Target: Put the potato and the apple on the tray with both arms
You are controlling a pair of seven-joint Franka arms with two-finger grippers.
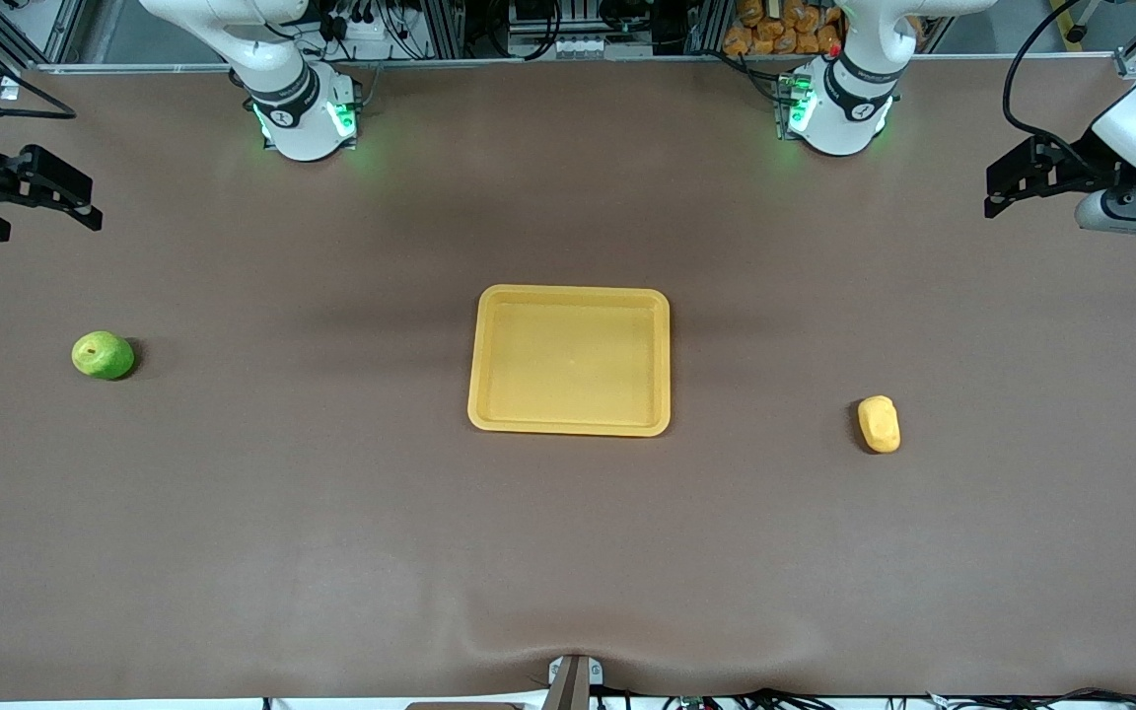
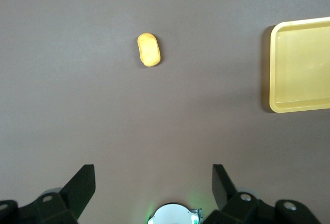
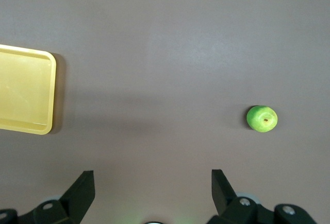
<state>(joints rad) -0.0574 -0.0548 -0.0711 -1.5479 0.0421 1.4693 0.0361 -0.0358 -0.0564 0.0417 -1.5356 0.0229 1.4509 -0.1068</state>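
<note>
Yellow tray point(image 1: 570, 361), rectangular, rounded corners, low rim: flat on brown tabletop point(image 1: 568, 552), mid-table between both arm bases, nothing in it. Green apple point(image 1: 103, 355), stem dimple up: on tabletop toward the right arm's end, well apart from tray. Yellow-orange potato point(image 1: 880, 424), oblong: on tabletop toward the left arm's end, well apart from tray, slightly nearer the front camera than apple. Left pincer point(image 1: 1007, 187): raised over bare tabletop at the left arm's end, fingers point(image 2: 82, 183) spread apart, holding nothing. Right pincer point(image 1: 60, 202): raised over bare tabletop at the right arm's end, fingers point(image 3: 81, 187) spread apart, holding nothing.
</note>
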